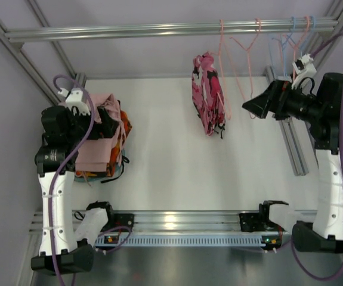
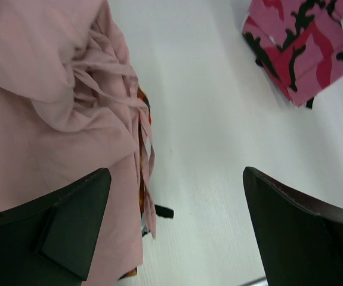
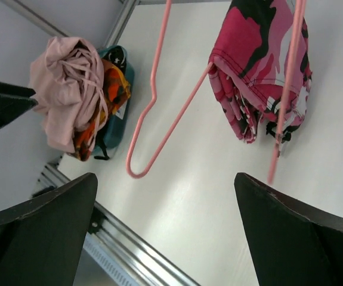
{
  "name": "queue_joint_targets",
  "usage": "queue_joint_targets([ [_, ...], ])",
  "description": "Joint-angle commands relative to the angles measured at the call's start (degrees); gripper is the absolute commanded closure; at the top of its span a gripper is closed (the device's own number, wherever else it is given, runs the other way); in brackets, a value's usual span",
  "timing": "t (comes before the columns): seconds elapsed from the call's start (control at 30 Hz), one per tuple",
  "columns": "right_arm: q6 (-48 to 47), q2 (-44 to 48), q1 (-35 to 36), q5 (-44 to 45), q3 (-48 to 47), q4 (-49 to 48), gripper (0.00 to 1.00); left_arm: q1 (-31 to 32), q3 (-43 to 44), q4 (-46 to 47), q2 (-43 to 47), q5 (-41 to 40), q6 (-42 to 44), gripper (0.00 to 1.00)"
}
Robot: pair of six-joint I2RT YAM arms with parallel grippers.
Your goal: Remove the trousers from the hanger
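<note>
A pair of pink, red and black camouflage trousers [image 1: 209, 95] hangs folded on a pink hanger [image 3: 287, 89] from the top rail [image 1: 129, 30]. They show too in the right wrist view [image 3: 260, 65] and the left wrist view [image 2: 305, 47]. Pale pink trousers [image 1: 96, 149] lie crumpled on a pile at the left, over orange camouflage trousers [image 3: 99, 113]. My left gripper [image 1: 102, 122] hovers open over that pile's right edge, its jaws [image 2: 177, 220] wide with nothing between. My right gripper [image 1: 252, 107] is open and empty [image 3: 165, 226], just right of an empty pink hanger [image 3: 159, 101].
Several more empty pink and blue hangers [image 1: 284, 44] hang at the rail's right end. A teal item [image 3: 123, 77] lies under the pile. Aluminium frame posts [image 1: 290, 143] stand on the right, and a rail [image 1: 177, 220] runs along the near edge.
</note>
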State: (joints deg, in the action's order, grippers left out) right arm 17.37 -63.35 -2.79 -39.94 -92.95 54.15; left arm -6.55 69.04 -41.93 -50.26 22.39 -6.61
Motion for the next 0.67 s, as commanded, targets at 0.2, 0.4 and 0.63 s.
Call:
queue_joint_targets([
  [0.2,-16.5,21.5,-0.6,3.3,18.1,-1.1,0.01,0.0,2.8,-17.4,1.5,9.5,12.6,0.02],
  [0.4,-16.8,34.0,-0.6,3.8,26.8,-1.2,0.01,0.0,2.2,-20.6,2.4,6.4,13.2,0.02],
  [0.63,-16.8,39.4,-0.6,4.3,30.5,0.6,0.01,0.0,2.3,-20.5,3.6,4.9,12.0,0.02],
])
